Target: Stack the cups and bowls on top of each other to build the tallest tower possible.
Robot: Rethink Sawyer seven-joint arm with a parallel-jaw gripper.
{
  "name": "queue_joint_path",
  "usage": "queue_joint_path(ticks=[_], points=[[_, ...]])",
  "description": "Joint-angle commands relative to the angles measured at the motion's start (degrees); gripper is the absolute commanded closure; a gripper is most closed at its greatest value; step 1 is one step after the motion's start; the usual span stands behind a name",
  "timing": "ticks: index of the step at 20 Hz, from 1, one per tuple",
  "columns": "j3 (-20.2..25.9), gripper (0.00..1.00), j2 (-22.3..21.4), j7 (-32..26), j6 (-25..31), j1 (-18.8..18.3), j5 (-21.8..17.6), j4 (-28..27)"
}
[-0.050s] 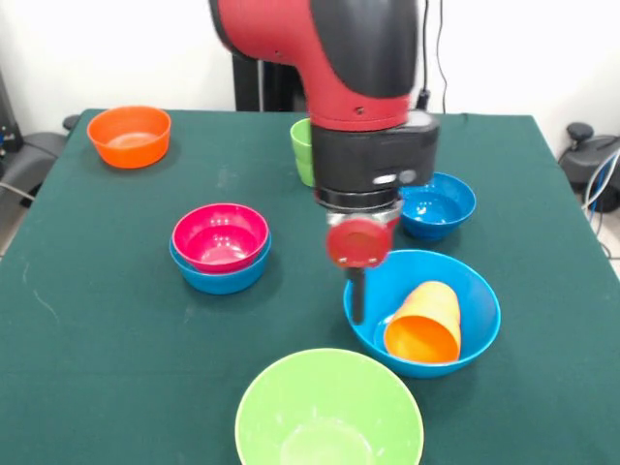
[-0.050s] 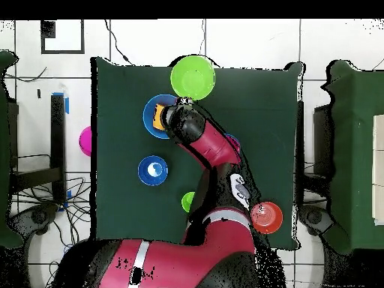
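My gripper (image 1: pixel 356 302) hangs over the left rim of the large blue bowl (image 1: pixel 477 325), and an orange-yellow cup (image 1: pixel 424 325) lies on its side inside that bowl. From overhead the gripper (image 2: pixel 172 114) sits at the edge of this bowl (image 2: pixel 148 120). A large lime green bowl (image 1: pixel 329 412) stands in front of it. A pink-red bowl (image 1: pixel 220 235) rests inside a small blue bowl (image 1: pixel 221 278) to the left. Another small blue bowl (image 1: pixel 438 205) stands behind, a light green cup (image 1: pixel 301 147) shows partly behind the arm, and a small orange bowl (image 1: pixel 129 136) is at the far left.
The dark green table cloth (image 1: pixel 107 329) carries all of these. In the overhead view a purple-pink bowl (image 2: pixel 85 141) shows just past the table's left edge. Chairs and cables stand around the table.
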Motion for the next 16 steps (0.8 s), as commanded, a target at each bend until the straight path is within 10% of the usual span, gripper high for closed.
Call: queue_joint_path(ticks=[1, 16], points=[[0.38, 0.00, 4.76, 10.20, -2.40, -1.66, 3.10, -2.33], [12.80, 0.00, 1.94, 6.63, -1.17, -3.50, 3.59, 0.90]])
